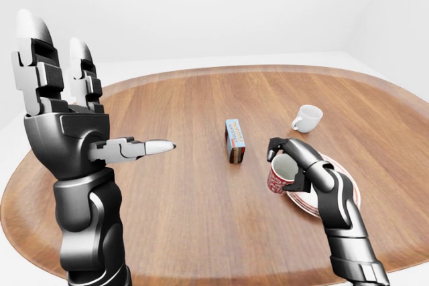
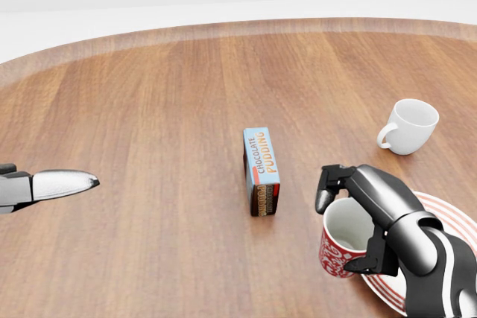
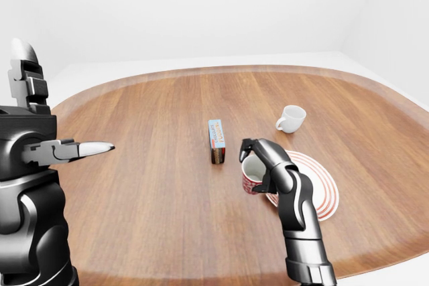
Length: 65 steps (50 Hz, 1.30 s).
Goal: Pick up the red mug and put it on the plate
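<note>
red mug: 1
white mug: 1
plate: 1
chocolate pudding box: 1
table: 1
robot hands: 2, left hand, right hand

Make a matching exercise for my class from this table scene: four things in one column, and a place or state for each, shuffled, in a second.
1. red mug
2. white cup
3. pudding box
4. plate

a. standing upright mid-table
b. red rings on its rim
c. held in the right hand
d. alone near the head view's right edge

Pairs: 1-c, 2-d, 3-a, 4-b
</note>
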Motion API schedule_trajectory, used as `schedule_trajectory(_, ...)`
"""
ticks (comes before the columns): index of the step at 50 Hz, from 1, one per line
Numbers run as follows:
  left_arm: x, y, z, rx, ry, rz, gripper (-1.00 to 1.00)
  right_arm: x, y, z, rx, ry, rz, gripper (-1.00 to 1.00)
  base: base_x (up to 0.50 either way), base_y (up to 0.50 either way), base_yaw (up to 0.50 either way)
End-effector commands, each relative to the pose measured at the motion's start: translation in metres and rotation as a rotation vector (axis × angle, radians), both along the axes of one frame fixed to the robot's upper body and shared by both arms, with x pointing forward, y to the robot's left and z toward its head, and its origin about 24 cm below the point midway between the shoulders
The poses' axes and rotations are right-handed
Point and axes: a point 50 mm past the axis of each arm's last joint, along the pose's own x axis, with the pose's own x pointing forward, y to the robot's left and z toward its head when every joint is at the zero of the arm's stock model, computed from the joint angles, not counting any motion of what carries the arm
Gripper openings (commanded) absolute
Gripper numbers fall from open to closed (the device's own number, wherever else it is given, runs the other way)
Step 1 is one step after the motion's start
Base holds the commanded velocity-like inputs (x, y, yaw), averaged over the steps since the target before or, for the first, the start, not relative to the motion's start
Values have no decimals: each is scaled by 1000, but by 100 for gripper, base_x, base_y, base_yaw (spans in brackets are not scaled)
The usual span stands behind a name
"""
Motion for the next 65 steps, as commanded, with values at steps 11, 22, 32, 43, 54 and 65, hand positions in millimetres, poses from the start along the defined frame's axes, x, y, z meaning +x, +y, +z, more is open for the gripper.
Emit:
schedule_trajectory(11, -1, -1, 0, 3, -1, -2, 100, 12, -71, 3, -21, -20, -228, -100, 0, 0, 0)
schedule_trajectory(22, -1, -1, 0, 5, -1, -1, 100, 5, -97, -8, -27, 0, -326, -100, 0, 0, 0)
schedule_trajectory(32, -2, 0, 2, 3, -11, 2, 100, 1, -126, -10, -51, -9, -438, -100, 0, 0, 0)
schedule_trajectory(43, -2, 2, 2, 3, -13, 5, 100, 8, -134, -16, -66, -58, -525, -100, 0, 0, 0)
schedule_trajectory(54, -6, 0, 8, 5, -44, -1, 100, 33, -125, -25, -38, -19, -544, -100, 0, 0, 0)
schedule_trajectory(65, -7, -1, 6, 10, -38, -2, 100, 34, -130, -47, -69, -28, -645, -100, 0, 0, 0)
